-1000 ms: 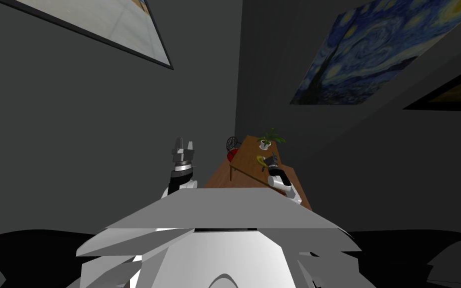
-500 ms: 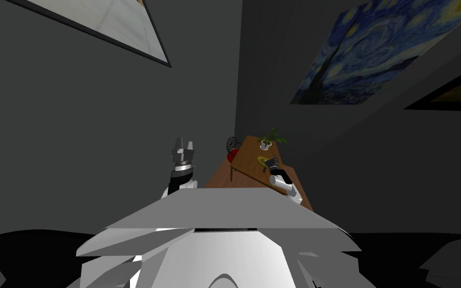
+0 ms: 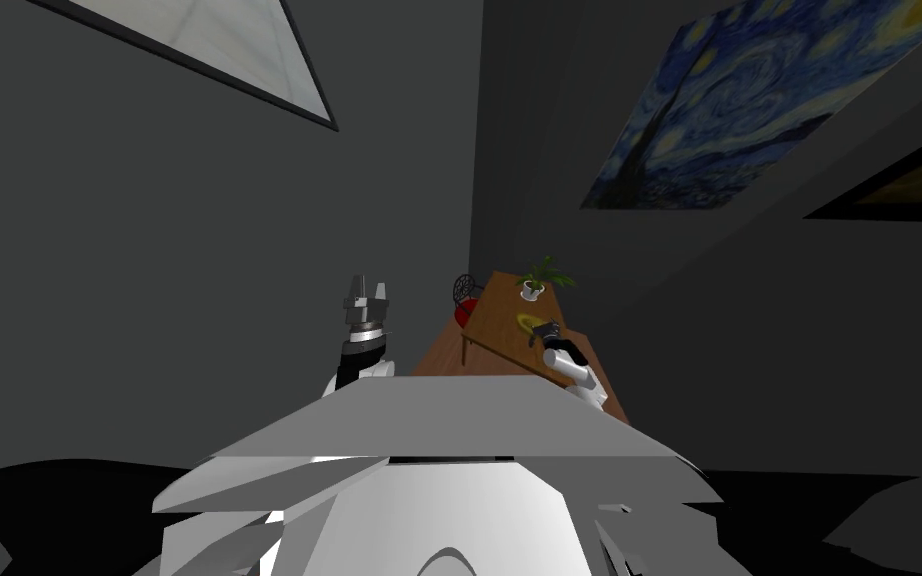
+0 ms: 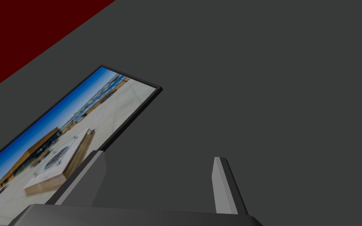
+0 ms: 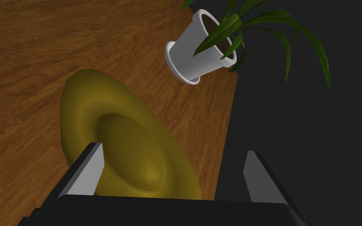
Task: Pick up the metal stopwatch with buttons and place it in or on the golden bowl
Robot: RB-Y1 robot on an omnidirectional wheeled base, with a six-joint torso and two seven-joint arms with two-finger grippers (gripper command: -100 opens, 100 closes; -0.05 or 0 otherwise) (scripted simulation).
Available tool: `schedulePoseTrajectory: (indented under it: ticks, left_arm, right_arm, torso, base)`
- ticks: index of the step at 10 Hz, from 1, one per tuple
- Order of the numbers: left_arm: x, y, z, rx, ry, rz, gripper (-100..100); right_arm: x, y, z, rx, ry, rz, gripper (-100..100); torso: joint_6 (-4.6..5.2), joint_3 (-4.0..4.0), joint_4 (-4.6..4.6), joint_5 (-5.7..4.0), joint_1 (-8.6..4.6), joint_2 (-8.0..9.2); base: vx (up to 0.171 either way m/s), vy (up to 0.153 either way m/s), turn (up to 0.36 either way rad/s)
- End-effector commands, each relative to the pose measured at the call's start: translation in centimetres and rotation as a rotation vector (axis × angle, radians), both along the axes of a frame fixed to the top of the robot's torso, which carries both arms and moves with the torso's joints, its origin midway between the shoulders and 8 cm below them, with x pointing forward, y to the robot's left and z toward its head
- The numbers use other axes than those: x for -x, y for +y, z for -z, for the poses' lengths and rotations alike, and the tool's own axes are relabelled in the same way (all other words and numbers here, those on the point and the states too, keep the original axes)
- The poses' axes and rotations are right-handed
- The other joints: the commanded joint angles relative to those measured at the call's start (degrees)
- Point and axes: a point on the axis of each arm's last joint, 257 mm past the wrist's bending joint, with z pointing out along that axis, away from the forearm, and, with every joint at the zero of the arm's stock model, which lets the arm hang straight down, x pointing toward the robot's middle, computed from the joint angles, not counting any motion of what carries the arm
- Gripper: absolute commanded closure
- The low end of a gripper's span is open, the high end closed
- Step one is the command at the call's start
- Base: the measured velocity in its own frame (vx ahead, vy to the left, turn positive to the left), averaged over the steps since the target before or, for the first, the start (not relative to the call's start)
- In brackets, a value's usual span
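Since the earlier frame the right gripper has backed off a little toward the robot, so more of the yellow bowl shows past it in the head view. Nothing else on the table has shifted.

Count is easy: one bowl, one potted plant, one wooden table, one chair with a red seat at the table's far left corner, and two grippers.

From the right wrist view, the right gripper has its fingers spread wide with nothing between them. It's low over the bowl. One finger is in front of the bowl's rim and the other is out past the table's edge. The bowl sits close to the table edge that runs along the dark wall. The potted plant, in a white pot, is further along that same edge, near the bowl but not touching it.

Where the stopwatch is can't be told from these shots.

Left gripper is held up on the robot's left, well apart from the table. The left wrist view shows the left gripper with fingers wide apart too, holding nothing.
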Motion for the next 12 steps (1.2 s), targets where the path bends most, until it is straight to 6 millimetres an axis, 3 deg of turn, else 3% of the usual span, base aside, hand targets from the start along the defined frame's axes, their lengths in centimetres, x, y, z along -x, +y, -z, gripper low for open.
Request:
schedulePoseTrajectory:
  ticks: [1, 7, 12]
  left_arm:
    - [0.0, 0.0, 0.0, 0.000, 0.000, 0.000, 0]
    - [0.0, 0.0, 0.0, 0.000, 0.000, 0.000, 0]
    - [0.0, 0.0, 0.0, 0.000, 0.000, 0.000, 0]
  right_arm:
    - [1.0, -1.0, 2.1, -0.083, 0.039, 0.044, -100]
    - [3.2, -3.9, 7.3, -0.337, 0.121, 0.185, -100]
    - [5.6, -5.1, 11.5, -0.522, 0.188, 0.298, -100]
  torso:
    - [0.00, 0.00, 0.00, 0.00, 0.00, 0.00]
    - [0.01, 0.02, 0.01, -0.01, -0.05, 0.04]
    - [0.00, 0.01, 0.01, 0.00, -0.01, 0.02]
  base:
    - [0.050, 0.048, -0.023]
    - [0.043, 0.036, -0.031]
    - [0.038, 0.038, -0.024]
